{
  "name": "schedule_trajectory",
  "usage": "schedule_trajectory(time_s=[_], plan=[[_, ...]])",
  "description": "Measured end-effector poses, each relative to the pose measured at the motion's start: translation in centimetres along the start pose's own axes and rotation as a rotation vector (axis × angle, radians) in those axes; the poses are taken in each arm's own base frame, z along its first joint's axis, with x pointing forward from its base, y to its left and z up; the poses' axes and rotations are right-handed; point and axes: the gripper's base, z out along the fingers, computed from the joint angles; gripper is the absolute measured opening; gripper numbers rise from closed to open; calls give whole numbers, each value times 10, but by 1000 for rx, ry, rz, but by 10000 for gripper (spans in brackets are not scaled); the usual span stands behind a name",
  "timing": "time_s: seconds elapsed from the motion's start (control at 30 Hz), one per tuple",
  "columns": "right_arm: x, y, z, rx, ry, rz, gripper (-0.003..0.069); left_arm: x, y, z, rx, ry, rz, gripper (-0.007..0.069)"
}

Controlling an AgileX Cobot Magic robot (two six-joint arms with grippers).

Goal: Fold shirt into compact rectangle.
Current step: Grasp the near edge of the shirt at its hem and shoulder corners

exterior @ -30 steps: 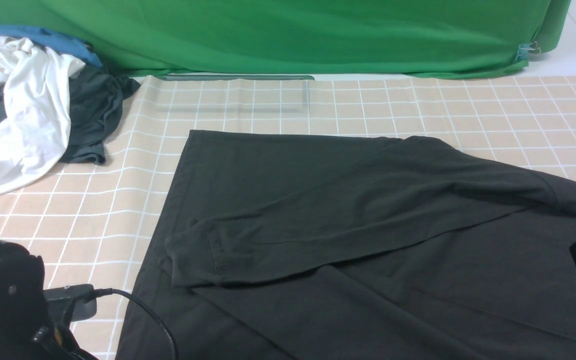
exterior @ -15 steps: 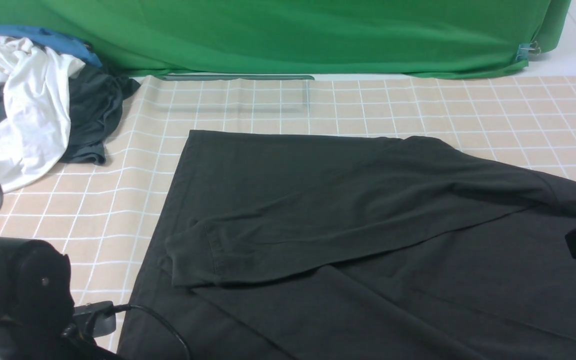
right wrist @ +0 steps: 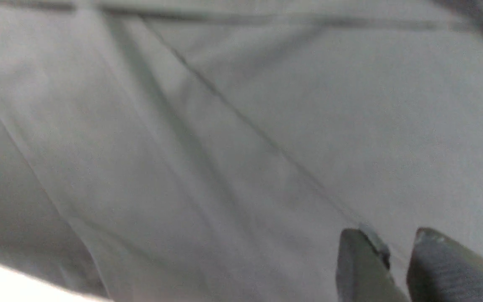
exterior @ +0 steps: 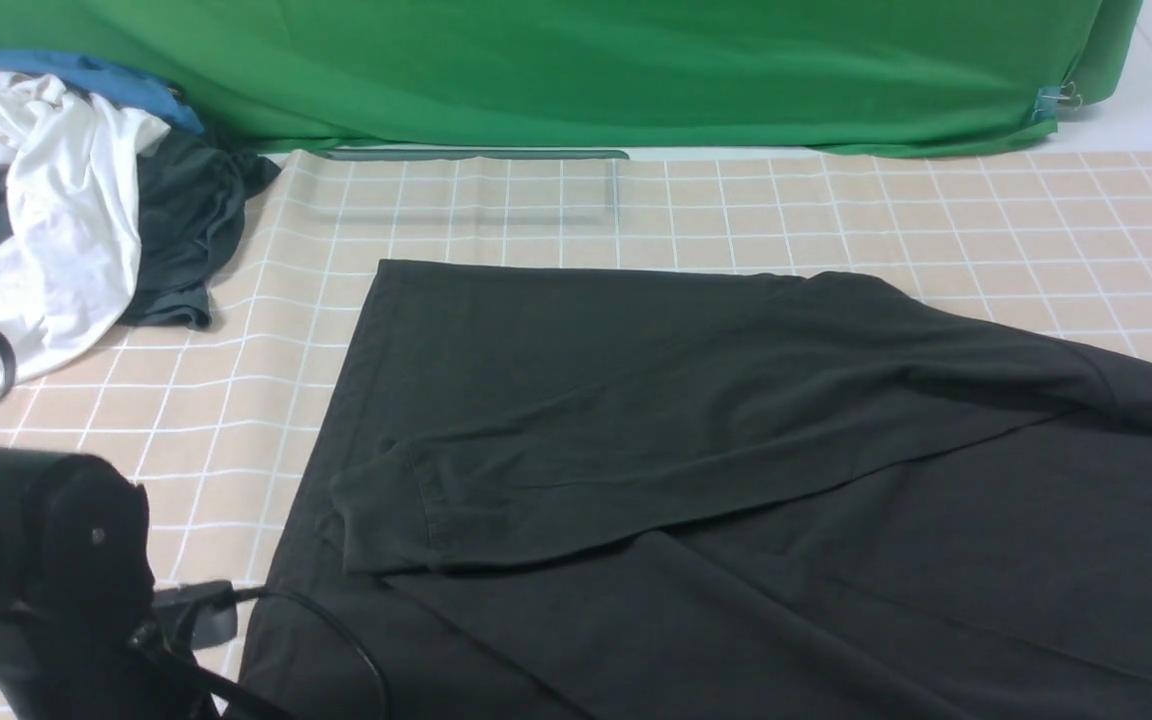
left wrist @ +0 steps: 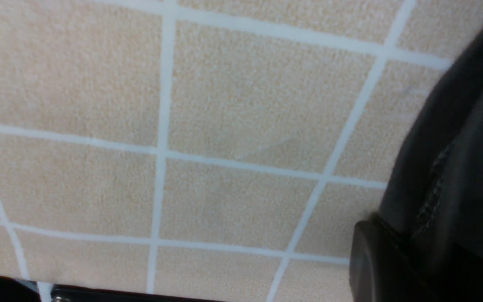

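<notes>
Across the checked cloth (exterior: 736, 210) the shirt (exterior: 736, 420) lies spread flat, filling the middle and right of the front view and running off its near edge. One sleeve (exterior: 636, 450) is already laid slantwise over the body, and its cuff (exterior: 386, 510) ends close to the shirt's left edge. No print shows.

At the near left corner, the left gripper (left wrist: 392, 256) is closed. Its wrist view shows only one finger, with a stitched edge of the shirt running down into it. The grip looks like a pinch on that edge, though the view is too tight to be sure. The right gripper (right wrist: 401, 268) hangs well above plain shirt fabric near a crease, its fingertips narrowly apart. That picture is blurred, and nothing is clearly caught between them.

I judge the step in hand to be taking hold for a body fold, with the left side gripped and the right side not yet secured. The next move calls for the right jaws to close on the cloth. Both arms should then lift together, just high enough to clear the table, and carry the edge over evenly. That way the folded sleeve stays put and the new fold line runs straight.
</notes>
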Motion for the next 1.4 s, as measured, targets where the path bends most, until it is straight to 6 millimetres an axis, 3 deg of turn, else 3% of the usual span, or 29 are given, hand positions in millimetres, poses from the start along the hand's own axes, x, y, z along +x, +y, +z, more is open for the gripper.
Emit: schedule_trajectory(time_s=[0.13,0.3,0.4,0.57,0.67,0.77,0.97,1.1,1.4], plan=[[8,-1,5,13,136,-8,146,6,1,-13,22,-47,6,28],[19,-4,30,20,271,31,40,16,4,-26,55,-121,-10,28],[35,-9,51,30,388,72,37,21,5,-34,79,-173,-10,28],[59,-14,67,23,497,146,41,25,7,-38,88,-200,-6,28],[73,-10,77,-19,535,182,111,25,7,-38,88,-200,-8,28],[80,-8,83,-26,548,214,259,24,7,-38,89,-202,-9,28],[73,-9,93,-21,482,248,521,24,6,-38,91,-206,-9,28],[70,-9,105,-46,515,241,563,24,6,-38,92,-210,-9,28],[72,-10,135,-86,658,155,570,24,7,-38,90,-211,-2,29]])
